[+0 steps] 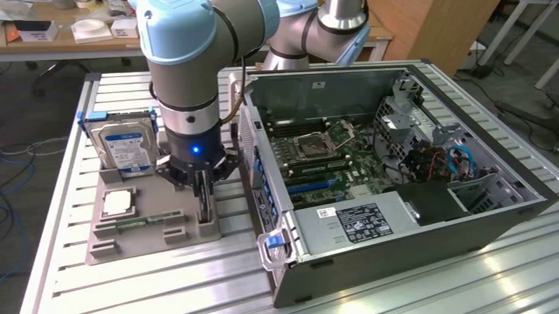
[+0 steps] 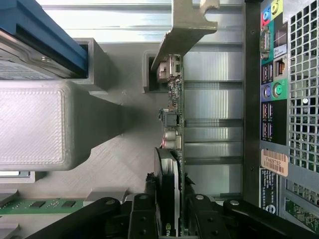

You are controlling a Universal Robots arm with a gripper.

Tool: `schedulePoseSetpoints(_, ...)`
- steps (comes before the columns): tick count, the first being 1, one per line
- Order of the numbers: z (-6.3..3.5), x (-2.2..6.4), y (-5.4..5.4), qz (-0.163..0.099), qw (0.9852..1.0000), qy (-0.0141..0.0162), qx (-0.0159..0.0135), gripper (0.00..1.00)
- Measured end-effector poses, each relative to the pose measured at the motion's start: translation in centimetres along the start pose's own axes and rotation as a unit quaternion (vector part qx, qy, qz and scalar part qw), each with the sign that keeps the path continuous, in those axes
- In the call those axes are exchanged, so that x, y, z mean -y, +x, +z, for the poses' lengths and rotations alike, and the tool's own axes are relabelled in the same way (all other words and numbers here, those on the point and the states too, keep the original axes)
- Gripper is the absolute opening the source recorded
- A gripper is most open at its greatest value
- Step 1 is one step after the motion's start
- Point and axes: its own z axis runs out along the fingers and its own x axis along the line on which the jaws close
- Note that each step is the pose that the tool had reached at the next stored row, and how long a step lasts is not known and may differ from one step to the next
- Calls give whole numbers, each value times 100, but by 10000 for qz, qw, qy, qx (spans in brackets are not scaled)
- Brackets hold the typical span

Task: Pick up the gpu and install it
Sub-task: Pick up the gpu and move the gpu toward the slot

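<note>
Pick-up step: your end effector point(image 2: 168, 214) stands narrowly open astride the upright gpu point(image 2: 175, 119), holding nothing; it needs a square, firm closure.

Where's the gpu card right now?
The gpu stands on edge in the gray holder, under the hand, on the exterior view's left of the computer case.

Black gpu point(image 2: 167, 174) – green-edged; silver hard drive point(image 1: 125, 147), blue label; grey holder point(image 1: 144, 243)
</note>
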Motion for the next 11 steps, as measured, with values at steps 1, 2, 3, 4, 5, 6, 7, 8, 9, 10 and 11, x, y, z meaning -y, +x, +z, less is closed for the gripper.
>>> schedulePoseSetpoints(1,0,0,0,0,10000,0,0,30)
schedulePoseSetpoints(2,0,0,0,0,10000,0,0,27)
schedulePoseSetpoints(3,0,0,0,0,10000,0,0,27)
schedulePoseSetpoints(4,0,0,0,0,10000,0,0,27)
schedulePoseSetpoints(5,0,0,0,0,10000,0,0,27)
schedulePoseSetpoints(6,0,0,0,0,10000,0,0,27)
schedulePoseSetpoints(7,0,0,0,0,10000,1,0,27)
schedulePoseSetpoints(8,0,0,0,0,10000,0,0,27)
schedulePoseSetpoints(9,0,0,0,0,10000,0,0,27)
schedulePoseSetpoints(10,0,0,0,0,10000,0,0,27)
schedulePoseSetpoints(11,0,0,0,0,10000,0,0,27)
